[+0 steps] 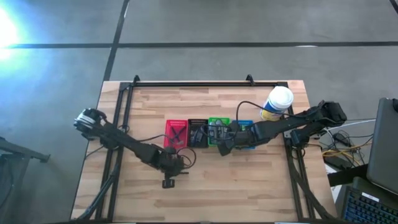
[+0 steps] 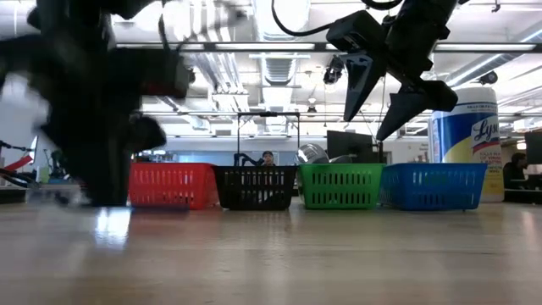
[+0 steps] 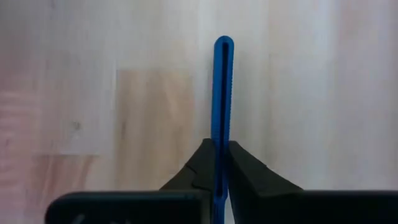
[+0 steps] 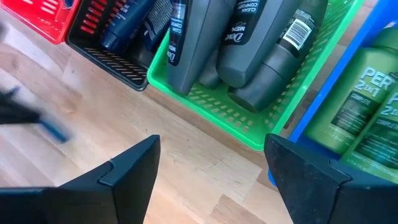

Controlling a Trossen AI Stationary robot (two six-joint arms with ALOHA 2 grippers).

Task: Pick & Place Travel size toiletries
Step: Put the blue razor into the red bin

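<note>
Pinched between the left fingers, a thin blue razor handle hangs over the pale wood counter before the red basket; right fingers spread above the green basket's smooth grey bottles

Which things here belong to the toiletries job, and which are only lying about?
Job: thin blue item, held in left gripper; grey bottles in green basket; dark tubes in black basket; green bottles in blue basket; right gripper, open, near green basket.
Lying about: white-capped canister beside blue basket.
</note>
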